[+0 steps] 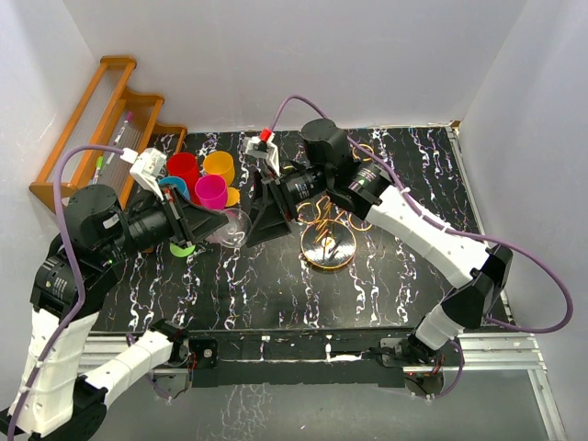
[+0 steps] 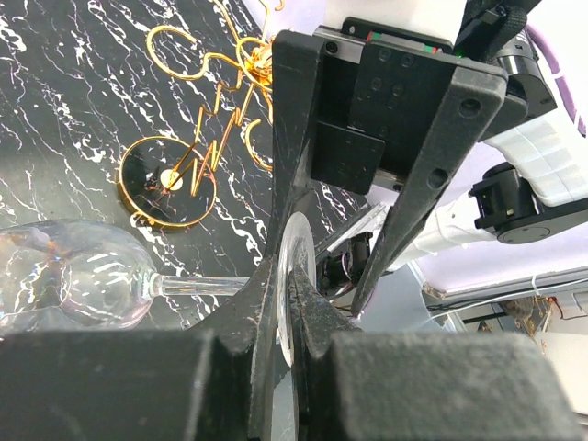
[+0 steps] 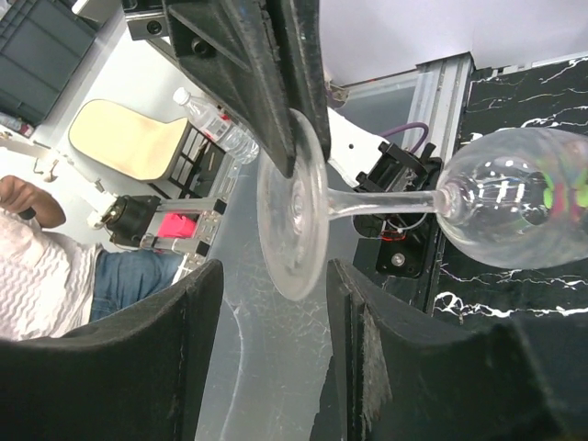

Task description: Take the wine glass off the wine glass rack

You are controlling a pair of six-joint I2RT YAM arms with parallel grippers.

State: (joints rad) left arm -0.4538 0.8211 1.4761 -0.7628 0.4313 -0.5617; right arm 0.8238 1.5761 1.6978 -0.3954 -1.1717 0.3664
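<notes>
The clear wine glass [image 1: 237, 223] hangs upside down in the air, left of the gold wine glass rack [image 1: 328, 241], which stands on the black marbled table with no glass on it. My left gripper [image 2: 292, 276] is shut on the glass's round foot [image 2: 296, 253]; the stem and bowl [image 2: 78, 287] hang down below it. My right gripper [image 3: 274, 276] is open, one finger on each side of the foot's [image 3: 292, 220] rim, with gaps both sides. In that view the bowl [image 3: 519, 197] points right. The rack [image 2: 170, 179] shows behind the glass in the left wrist view.
Red [image 1: 183, 167], orange [image 1: 219, 164] and pink [image 1: 210, 191] cups stand at the back left, with a green disc [image 1: 182, 248] under the left arm. An orange wooden shelf [image 1: 96, 129] leans at the far left wall. White walls close in the table.
</notes>
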